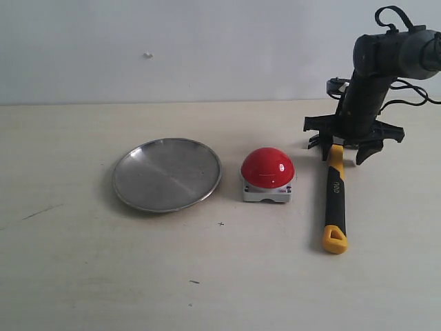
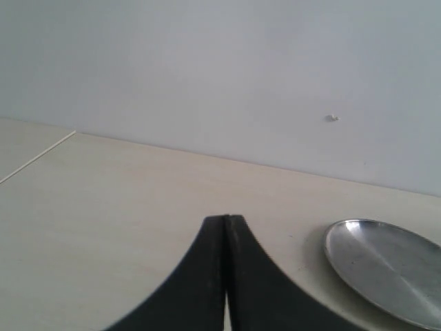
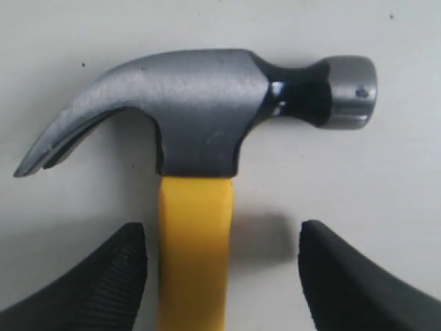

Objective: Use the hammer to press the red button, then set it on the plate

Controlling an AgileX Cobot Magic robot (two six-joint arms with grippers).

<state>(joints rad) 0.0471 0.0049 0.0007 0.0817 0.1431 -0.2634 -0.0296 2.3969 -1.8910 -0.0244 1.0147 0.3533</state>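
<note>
- Nearby, little crowded the hammer [image 1: 335, 200]: it lay flat on the pale tabletop [image 1: 83, 262] at the right, yellow end toward the camera and head away from it, well clear of the other things.
- The red button [image 1: 267, 167], a glossy dome on a square grey-white base, sat just left of the handle, apart from it.
- The plate [image 1: 167, 174], round, shallow and of dull brushed silver metal, lay left of the button with a narrow gap between them; it was bare.
- A plain light wall [image 1: 207, 48] stood behind, with one small speck on it.
- The right pincer [image 1: 342, 153] hung over the handle just below the head, spread wide, gripping nothing.
- Seen from the right wrist, its ribbed black fingers [image 3: 103, 283] stood either side of the smooth yellow handle with a gap on each side; the head [image 3: 200, 110] was dark grey steel, claw curved, face round.
- The left pincer [image 2: 226, 227] was closed, its black fingers pressed together on nothing, with the plate's rim [image 2: 386, 269] off to one side.
</note>
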